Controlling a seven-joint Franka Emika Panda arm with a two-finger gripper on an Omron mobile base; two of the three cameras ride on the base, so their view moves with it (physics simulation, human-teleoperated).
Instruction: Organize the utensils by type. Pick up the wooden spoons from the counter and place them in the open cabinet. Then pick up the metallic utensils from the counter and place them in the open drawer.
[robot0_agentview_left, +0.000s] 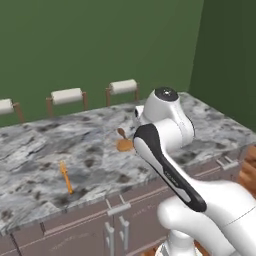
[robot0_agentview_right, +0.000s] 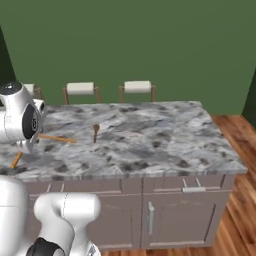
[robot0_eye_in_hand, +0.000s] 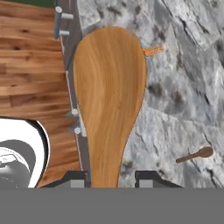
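No readable text, label, brand, number or sign appears anywhere, on the tabletop (robot0_agentview_right: 150, 135) or the cabinet fronts (robot0_agentview_right: 180, 215).

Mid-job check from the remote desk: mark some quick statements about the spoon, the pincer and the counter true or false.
1. The pincer grips a broad light wooden spoon. True.
2. A small dark wooden spoon lies on the grey-and-white marbled counter. True.
3. The counter is bare of utensils. False: a thin orange-handled utensil also lies there.
4. The wall behind the counter is white. False: it is green.
5. Stools with white seats stand beyond the counter. True.
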